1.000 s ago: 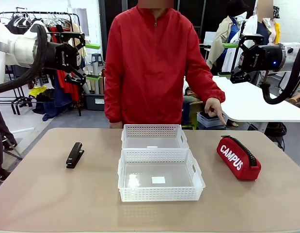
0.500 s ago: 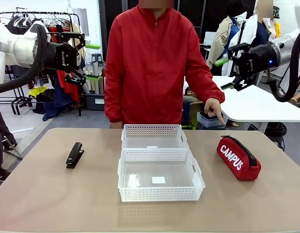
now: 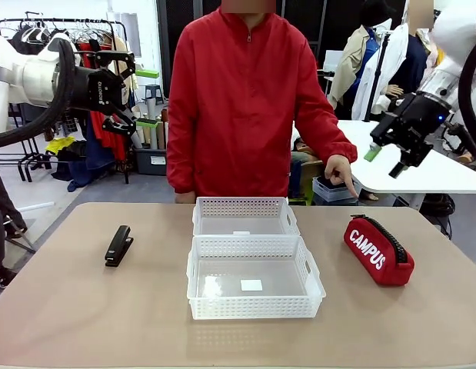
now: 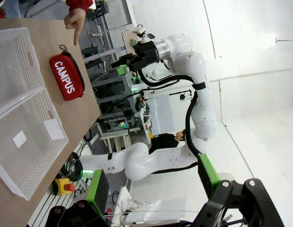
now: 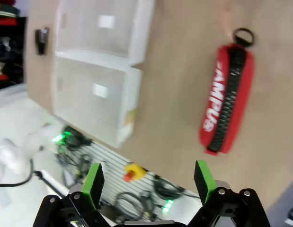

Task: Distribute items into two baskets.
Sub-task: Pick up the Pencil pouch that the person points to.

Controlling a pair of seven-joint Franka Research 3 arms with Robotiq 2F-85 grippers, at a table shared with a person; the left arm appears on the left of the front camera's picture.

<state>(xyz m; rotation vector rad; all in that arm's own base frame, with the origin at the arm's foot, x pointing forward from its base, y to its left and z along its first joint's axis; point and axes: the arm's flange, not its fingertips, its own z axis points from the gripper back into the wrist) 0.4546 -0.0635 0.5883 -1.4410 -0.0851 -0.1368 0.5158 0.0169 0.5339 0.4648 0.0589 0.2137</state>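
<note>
The red "CAMPUS" pouch (image 3: 378,250) lies on the table's right side, and the black stapler (image 3: 118,245) lies on the left. Two white lattice baskets stand end to end in the middle, one farther away and the other (image 3: 253,307) nearer. My right gripper (image 3: 384,162) hangs open, high above the pouch and tilted downward. My left gripper (image 3: 148,98) is open, held high at the far left. The right wrist view looks down on the pouch (image 5: 226,94), both baskets (image 5: 96,94) and the stapler (image 5: 41,40). The left wrist view shows the pouch (image 4: 66,78).
A person in a red jacket stands at the far edge, one hand (image 3: 341,173) pointing a finger down toward the pouch. A white table (image 3: 407,165) stands behind on the right. Bare tabletop lies around the baskets.
My right gripper has swung from level at head height downward and to the right, now tilted toward the table over the pouch. The left arm, the items and the person's hand have stayed still.
</note>
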